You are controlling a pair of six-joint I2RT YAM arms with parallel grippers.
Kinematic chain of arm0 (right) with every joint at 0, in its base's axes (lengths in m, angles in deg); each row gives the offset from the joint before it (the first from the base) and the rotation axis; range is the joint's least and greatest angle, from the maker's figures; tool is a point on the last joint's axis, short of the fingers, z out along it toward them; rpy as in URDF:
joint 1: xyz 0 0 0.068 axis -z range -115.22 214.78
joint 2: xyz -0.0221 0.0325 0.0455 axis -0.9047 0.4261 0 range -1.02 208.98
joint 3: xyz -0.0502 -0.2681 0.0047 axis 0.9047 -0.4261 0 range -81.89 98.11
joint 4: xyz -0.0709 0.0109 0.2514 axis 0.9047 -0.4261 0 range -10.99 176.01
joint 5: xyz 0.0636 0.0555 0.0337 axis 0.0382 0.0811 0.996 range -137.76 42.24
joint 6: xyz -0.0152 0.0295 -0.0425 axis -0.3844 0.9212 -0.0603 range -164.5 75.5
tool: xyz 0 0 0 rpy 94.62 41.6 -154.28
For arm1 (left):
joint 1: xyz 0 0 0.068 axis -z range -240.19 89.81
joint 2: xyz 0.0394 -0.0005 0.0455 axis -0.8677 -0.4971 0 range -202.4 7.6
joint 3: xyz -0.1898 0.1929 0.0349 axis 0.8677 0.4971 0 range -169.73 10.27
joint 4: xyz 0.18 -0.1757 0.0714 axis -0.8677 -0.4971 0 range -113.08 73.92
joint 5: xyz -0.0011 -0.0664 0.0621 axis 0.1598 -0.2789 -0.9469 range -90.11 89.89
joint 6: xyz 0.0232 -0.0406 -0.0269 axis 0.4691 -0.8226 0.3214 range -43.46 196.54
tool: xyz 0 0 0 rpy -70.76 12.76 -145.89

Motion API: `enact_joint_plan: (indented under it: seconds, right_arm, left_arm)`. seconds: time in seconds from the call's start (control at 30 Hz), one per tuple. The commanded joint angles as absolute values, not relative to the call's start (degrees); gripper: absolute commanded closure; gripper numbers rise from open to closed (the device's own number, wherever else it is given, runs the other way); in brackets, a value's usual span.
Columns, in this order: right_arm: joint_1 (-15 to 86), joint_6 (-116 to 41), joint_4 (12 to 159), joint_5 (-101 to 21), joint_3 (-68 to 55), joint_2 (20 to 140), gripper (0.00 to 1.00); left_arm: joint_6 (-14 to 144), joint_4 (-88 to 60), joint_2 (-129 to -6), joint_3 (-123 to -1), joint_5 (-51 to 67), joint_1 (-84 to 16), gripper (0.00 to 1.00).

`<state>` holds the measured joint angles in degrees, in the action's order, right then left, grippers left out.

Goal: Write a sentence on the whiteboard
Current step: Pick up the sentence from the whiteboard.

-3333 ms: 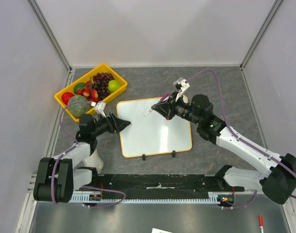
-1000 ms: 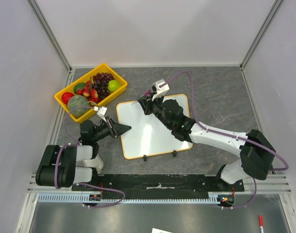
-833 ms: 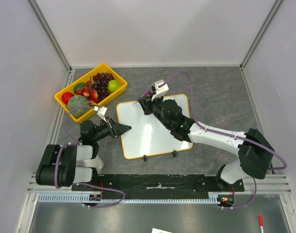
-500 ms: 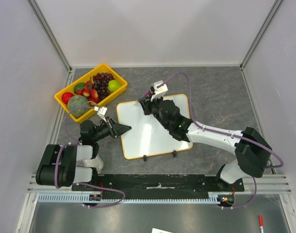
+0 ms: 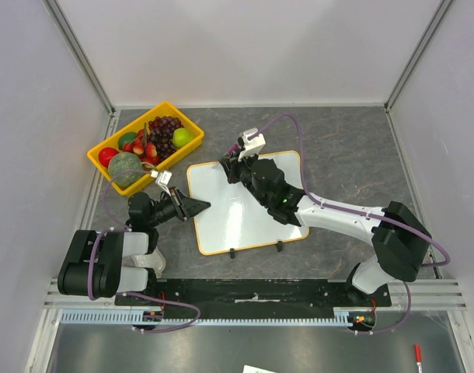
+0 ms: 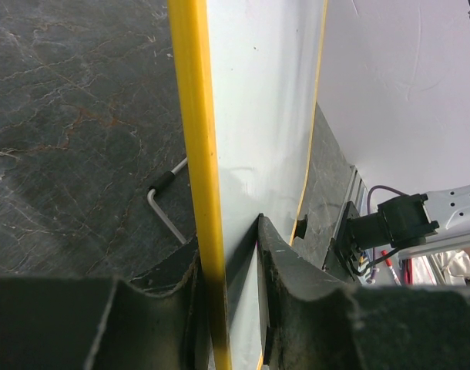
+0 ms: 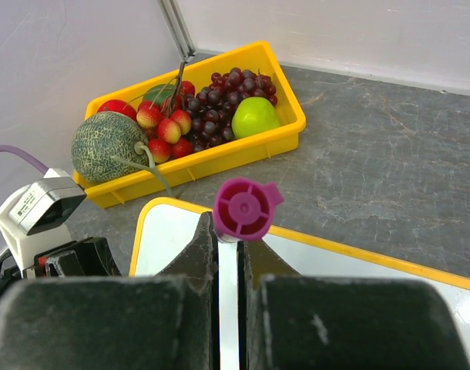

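Observation:
The whiteboard (image 5: 249, 206) stands tilted mid-table, white with a thin orange-yellow frame and two black clip feet at its near edge. My left gripper (image 5: 198, 206) is shut on its left edge; in the left wrist view the yellow frame (image 6: 198, 154) runs between the fingers (image 6: 285, 262). My right gripper (image 5: 228, 166) hangs over the board's far left corner, shut on a white marker whose magenta end cap (image 7: 246, 208) faces the camera. The marker's tip is hidden. The sentence is not in view: the board's face (image 7: 169, 235) shows blank.
A yellow fruit tray (image 5: 192, 123) holding a melon, grapes and an apple stands just beyond the board's far left corner, close to the right gripper. A bent metal rod (image 6: 164, 206) props the board up from behind. Enclosure walls stand on three sides.
Over three seconds the right arm swung the marker from the board's upper middle to its far left corner; in the last second it only crept left. The left gripper stays on the edge.

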<state>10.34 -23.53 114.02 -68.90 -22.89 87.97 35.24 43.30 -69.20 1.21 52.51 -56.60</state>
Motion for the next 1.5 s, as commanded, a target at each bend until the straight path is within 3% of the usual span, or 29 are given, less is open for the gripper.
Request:
enact_joint_plan:
  seconds: [0.0, 1.47]
  right_arm:
    - [10.1, -23.6, 113.9, -68.2, -20.4, 89.1, 1.0]
    - [10.2, -22.5, 110.4, -67.1, -28.0, 84.5, 1.0]
  left_arm:
    - [37.5, 44.0, -69.8, 0.8, 53.0, -55.9, 0.98]
    - [37.5, 43.6, -69.8, 0.7, 52.7, -55.8, 0.98]
